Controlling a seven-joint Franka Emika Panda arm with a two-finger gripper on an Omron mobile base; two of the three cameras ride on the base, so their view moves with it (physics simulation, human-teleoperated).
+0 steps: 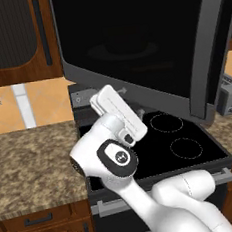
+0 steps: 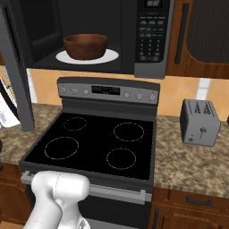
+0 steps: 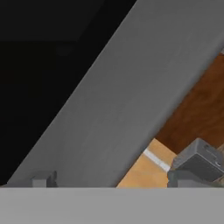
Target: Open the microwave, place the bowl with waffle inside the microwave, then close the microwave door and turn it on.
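Observation:
The microwave (image 2: 147, 67) hangs above the stove with its cavity exposed. The bowl with waffle (image 2: 85, 45) stands inside on the white turntable plate (image 2: 112, 57); the bowl's wall hides the waffle. The microwave door (image 1: 131, 41) is swung wide out to the left and shows edge-on in the right base view as the microwave door (image 2: 18, 67). My gripper (image 1: 102, 95) sits just under the door's lower edge. In the hand view the gripper (image 3: 113, 179) is open, nothing between its fingertips (image 3: 43, 179), and the door's grey frame (image 3: 131, 100) lies close in front.
A black stove (image 2: 94, 143) with several burner rings lies below the microwave. A grey toaster (image 2: 200, 121) stands on the granite counter (image 2: 197, 161) to the right. Brown cabinets (image 1: 10, 38) flank the microwave. The button panel (image 2: 152, 36) is on its right side.

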